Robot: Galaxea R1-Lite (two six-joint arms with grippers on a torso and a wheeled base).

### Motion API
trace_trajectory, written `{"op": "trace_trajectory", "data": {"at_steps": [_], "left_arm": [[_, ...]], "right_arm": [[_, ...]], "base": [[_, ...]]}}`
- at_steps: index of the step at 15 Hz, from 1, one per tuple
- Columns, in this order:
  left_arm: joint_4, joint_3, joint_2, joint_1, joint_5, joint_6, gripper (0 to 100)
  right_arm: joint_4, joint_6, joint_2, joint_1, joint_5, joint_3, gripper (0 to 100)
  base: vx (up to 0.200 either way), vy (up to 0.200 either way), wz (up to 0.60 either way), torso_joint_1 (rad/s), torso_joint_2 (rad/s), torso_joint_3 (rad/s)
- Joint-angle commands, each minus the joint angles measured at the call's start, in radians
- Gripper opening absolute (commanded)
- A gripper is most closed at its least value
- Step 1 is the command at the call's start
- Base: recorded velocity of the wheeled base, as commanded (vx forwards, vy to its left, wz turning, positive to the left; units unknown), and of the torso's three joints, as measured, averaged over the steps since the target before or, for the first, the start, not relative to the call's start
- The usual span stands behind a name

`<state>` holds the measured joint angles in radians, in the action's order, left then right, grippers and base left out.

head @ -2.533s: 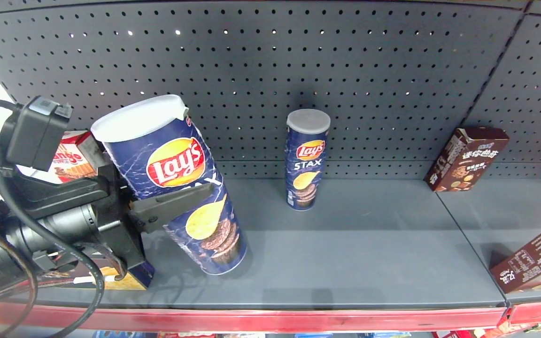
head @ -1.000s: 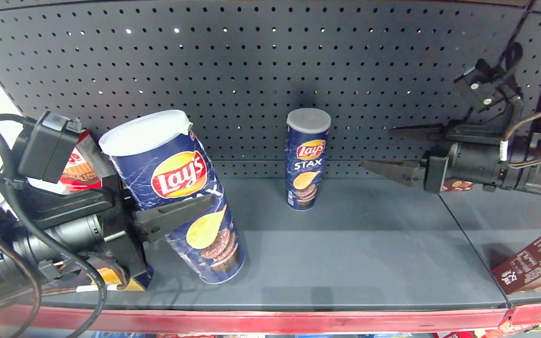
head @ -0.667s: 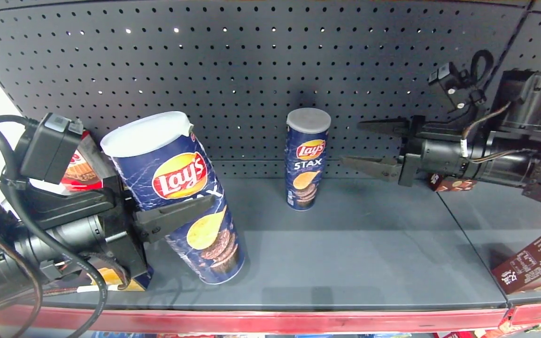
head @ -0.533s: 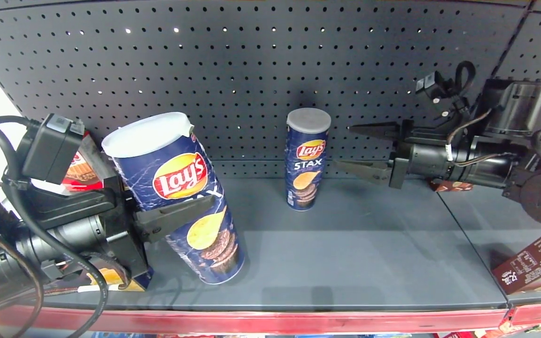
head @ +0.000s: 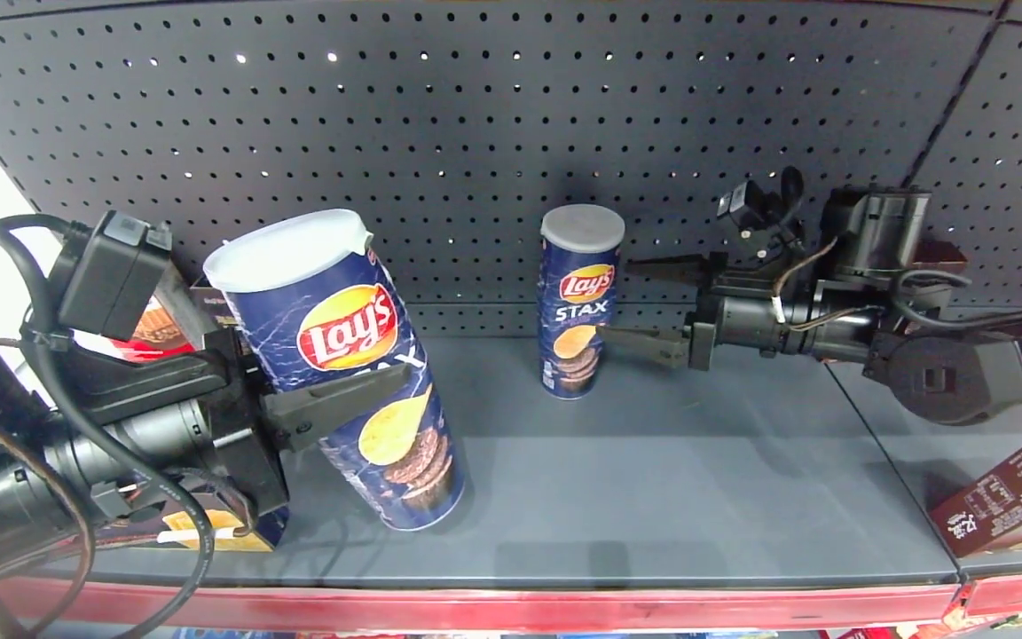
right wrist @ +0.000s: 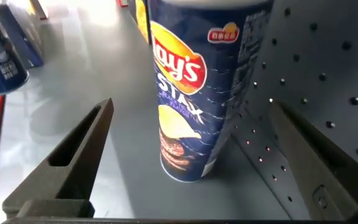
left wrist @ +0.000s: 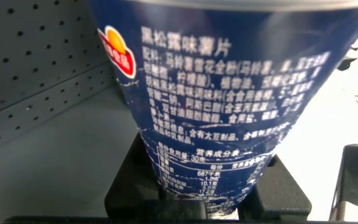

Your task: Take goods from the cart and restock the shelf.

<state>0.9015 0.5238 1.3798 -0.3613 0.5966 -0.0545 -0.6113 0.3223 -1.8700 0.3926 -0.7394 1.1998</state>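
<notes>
A tall dark-blue chip can (head: 342, 364) with a white lid leans tilted at the shelf's left. Its base hangs above the grey shelf board (head: 653, 479). My left gripper (head: 325, 359) is shut on its middle; up close the can (left wrist: 216, 99) rises from between that gripper's (left wrist: 207, 193) fingers. A second, smaller-looking chip can (head: 580, 302) stands upright at the back against the pegboard. My right gripper (head: 613, 297) is open, level with the can's middle, one finger in front of its right edge and one behind. That can (right wrist: 191, 93) stands between the spread fingers of the right gripper (right wrist: 191, 107).
A brown box (head: 1008, 497) lies at the right front. A red box (head: 152, 324) and a blue-yellow box (head: 218, 528) sit behind and under my left arm. The red shelf lip (head: 511, 603) runs along the front. Bare board lies between the cans and the right boxes.
My right arm came in from the right and moved left until its open fingers reached the standing can. My left gripper and its can edged slightly right.
</notes>
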Motion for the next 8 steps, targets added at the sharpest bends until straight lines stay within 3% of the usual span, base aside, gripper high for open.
{"op": "trace_trajectory", "data": {"at_steps": [1,8], "left_arm": [[0.0,0.001,0.007,0.019,0.002,0.001,0],[0.0,0.001,0.007,0.028,0.002,0.001,0]], "right_arm": [[0.001,0.0,-0.047,0.003,0.0,0.023,100],[-0.001,0.0,-0.112,0.031,0.0,0.018,100]], "base": [[0.0,0.0,0.0,0.0,0.0,0.0],[0.0,0.0,0.0,0.0,0.0,0.0]]}}
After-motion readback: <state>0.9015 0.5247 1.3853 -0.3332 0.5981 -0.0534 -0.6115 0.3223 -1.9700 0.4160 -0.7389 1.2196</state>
